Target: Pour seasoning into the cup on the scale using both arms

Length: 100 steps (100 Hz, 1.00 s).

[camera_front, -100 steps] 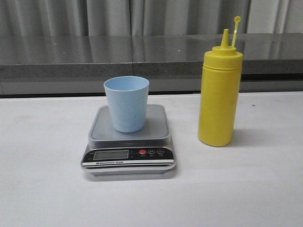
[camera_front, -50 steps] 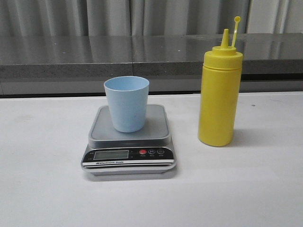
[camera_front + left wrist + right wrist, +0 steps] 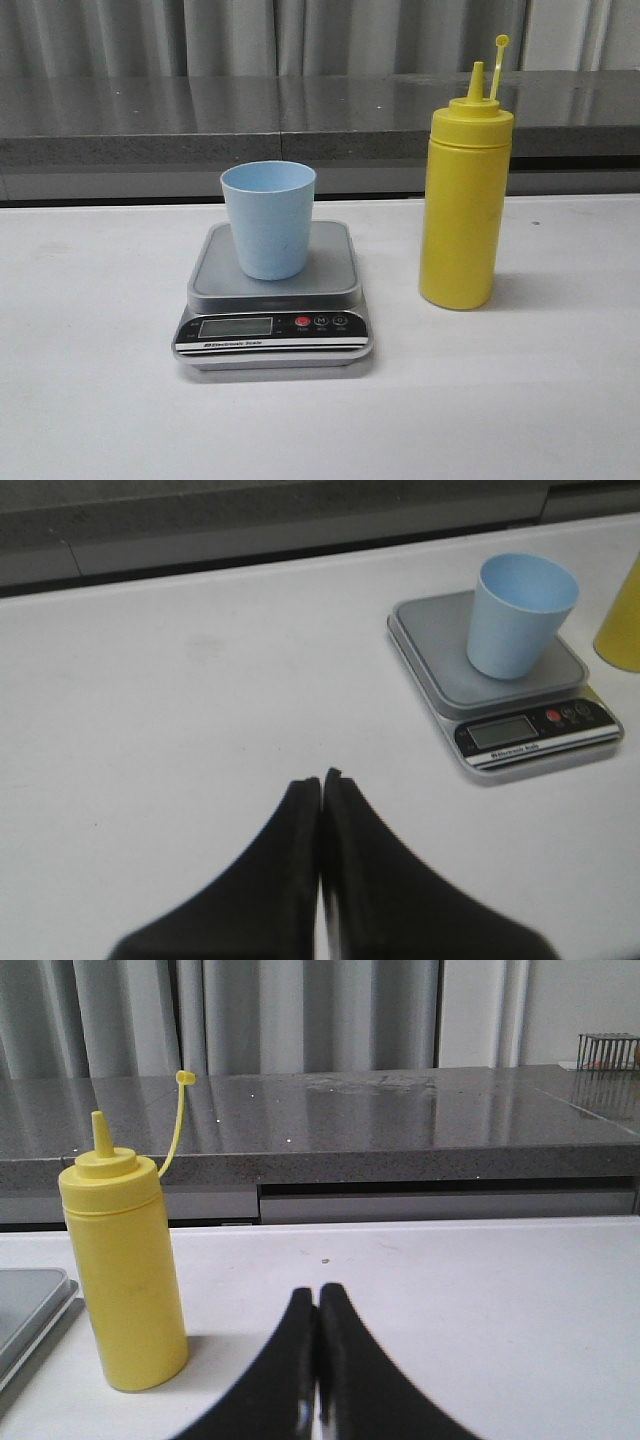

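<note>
Currently listed: 1 yellow squeeze bottle (image 3: 465,200), upright on the white table (image 3: 560,400), right of the scale (image 3: 272,295) and apart from it; nozzle uncapped, cap strap standing up. Likely soft-walled and smooth, so a grip at mid-body should hold without crushing; weight unknown, as the body is opaque. 1 pale blue cup (image 3: 267,219), upright on the scale platform, probably light and easy to tip. Left gripper (image 3: 321,776): fingers together, empty, near left of the scale. Right gripper (image 3: 317,1294): fingers together, empty, right of the bottle.
</note>
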### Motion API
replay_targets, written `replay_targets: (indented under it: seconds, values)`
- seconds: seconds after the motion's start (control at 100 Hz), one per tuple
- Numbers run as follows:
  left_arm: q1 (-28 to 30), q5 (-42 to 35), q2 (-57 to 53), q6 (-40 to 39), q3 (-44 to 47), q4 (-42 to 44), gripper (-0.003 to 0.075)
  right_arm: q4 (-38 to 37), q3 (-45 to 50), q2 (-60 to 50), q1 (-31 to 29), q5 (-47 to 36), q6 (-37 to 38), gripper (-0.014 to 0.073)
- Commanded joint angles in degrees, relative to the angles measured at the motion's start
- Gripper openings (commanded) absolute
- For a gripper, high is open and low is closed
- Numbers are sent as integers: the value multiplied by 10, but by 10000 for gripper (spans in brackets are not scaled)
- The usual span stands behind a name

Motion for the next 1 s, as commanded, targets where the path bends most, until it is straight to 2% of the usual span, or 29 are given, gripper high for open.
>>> replay_targets:
  seconds: [0.0, 0.36, 0.51, 0.99]
  values:
    - [14, -101, -6, -6, 8, 1, -20, -2, -9, -15, -3, -43, 0, -68]
    - [102, -256, -80, -5, 131, 1, -20, -2, -9, -15, -3, -43, 0, -68]
    - [136, -307, -106, 19, 167, 1, -20, -2, -9, -15, -3, -43, 0, -68]
    - [142, -397, -172, 26, 289, 3, -20, -2, -9, -15, -3, -43, 0, -68]
